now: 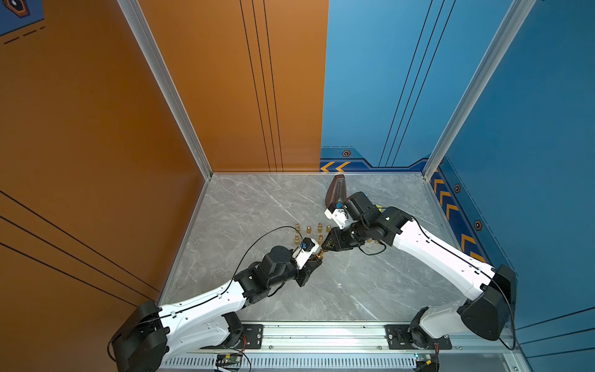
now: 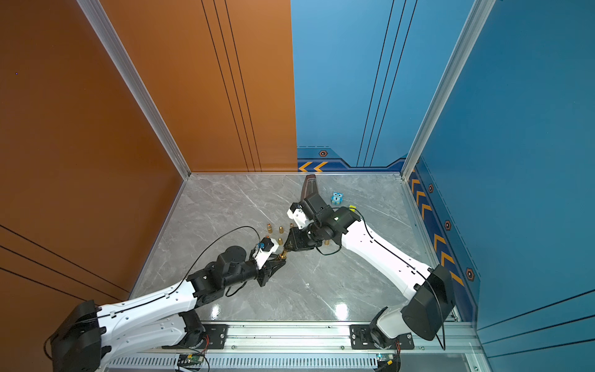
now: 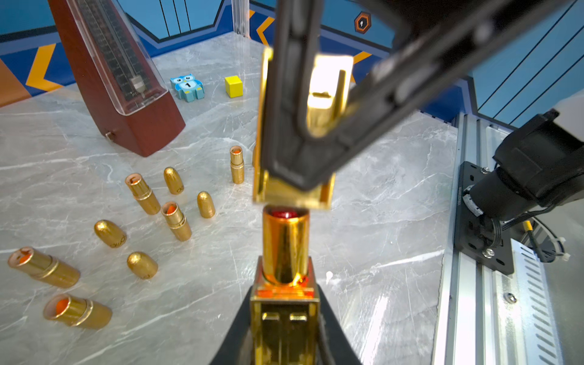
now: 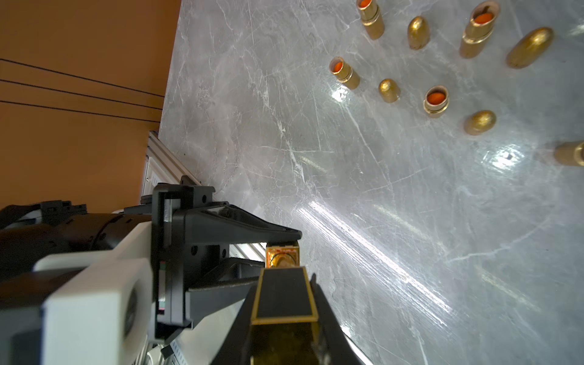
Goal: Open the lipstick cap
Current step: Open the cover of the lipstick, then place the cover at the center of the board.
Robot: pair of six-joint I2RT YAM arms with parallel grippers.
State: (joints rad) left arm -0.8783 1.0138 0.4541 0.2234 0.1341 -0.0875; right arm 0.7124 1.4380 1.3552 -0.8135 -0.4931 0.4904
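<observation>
Gold cap [image 3: 292, 198] mostly hidden by right end effector [image 3: 298, 178].

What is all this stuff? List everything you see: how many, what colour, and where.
table: one, grey marble, under everything.
metronome: one, brown, far side of the table.
owl toy: one, blue, beside the metronome.
cube: one, yellow, next to the owl toy.
round lipsticks: five seen, gold, uncapped, orange inside, mid-table.
round caps: four seen, gold, among them.
square lipstick base: one, gold, red stick, held above the table.
square cap: one, gold and black, at the base's tip.
left gripper: black, shut on the square lipstick base.
right gripper: black, shut on the square cap.
arms: two, white and black, reaching from the near edge.
</observation>
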